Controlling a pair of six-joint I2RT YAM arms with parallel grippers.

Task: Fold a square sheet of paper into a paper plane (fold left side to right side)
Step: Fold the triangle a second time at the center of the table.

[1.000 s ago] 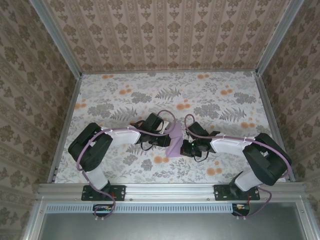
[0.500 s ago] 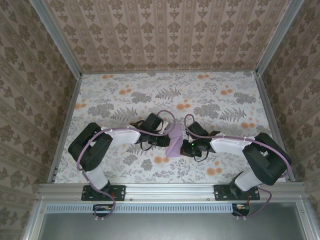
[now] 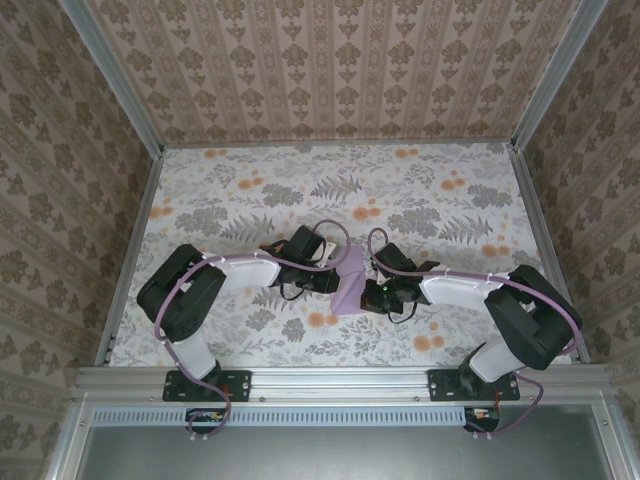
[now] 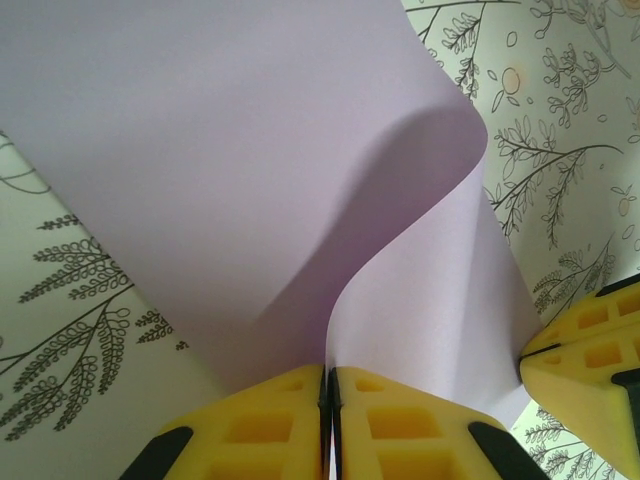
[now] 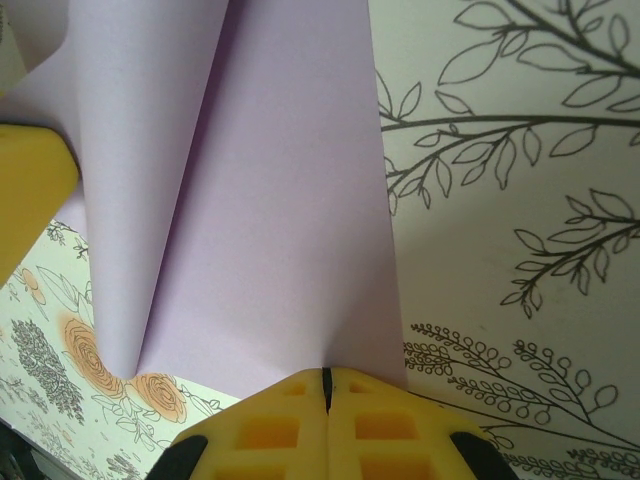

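Almost nothing has moved in the last second. The paper plane (image 3: 349, 282) stays between the arms, bowed up off the worktop (image 3: 250, 190). The left gripper (image 4: 328, 385) and right gripper (image 5: 325, 385) each pinch its nearest edge, so the left-to-right fold seems stalled, uncreased.

The left arm (image 3: 235, 272) and right arm (image 3: 460, 288) bend inward, wrists nearly meeting. The left gripper (image 4: 328, 395) has its yellow fingers (image 4: 265, 425) pressed together on the paper plane (image 4: 250, 170). The right gripper (image 5: 325, 400) pinches it likewise, fingers (image 5: 385, 430) closed.
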